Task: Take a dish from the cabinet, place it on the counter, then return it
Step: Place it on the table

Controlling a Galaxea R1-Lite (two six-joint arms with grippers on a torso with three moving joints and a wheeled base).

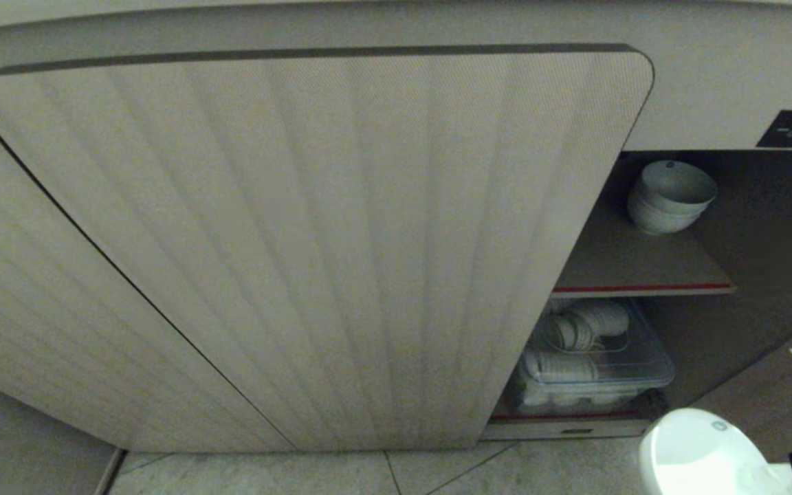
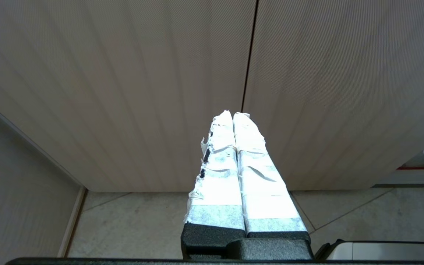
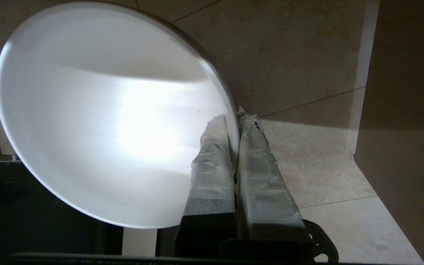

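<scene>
Nearest the robot, low on its right, the right gripper pinches the rim of the dish, one taped finger inside the bowl and one outside. The dish hangs tilted above the tiled floor, outside the cabinet. With only this narrow edge grip, the smooth bowl could pivot or slip and break on the tiles. Lifting it could also knock it against the open door. Beyond, the shelf carries a stack of bowls, with a clear bin below. Only the right wrist view shows the pinch. The head view best shows the cabinet interior. The left wrist view shows the left gripper pressed together, empty, facing the doors.
</scene>
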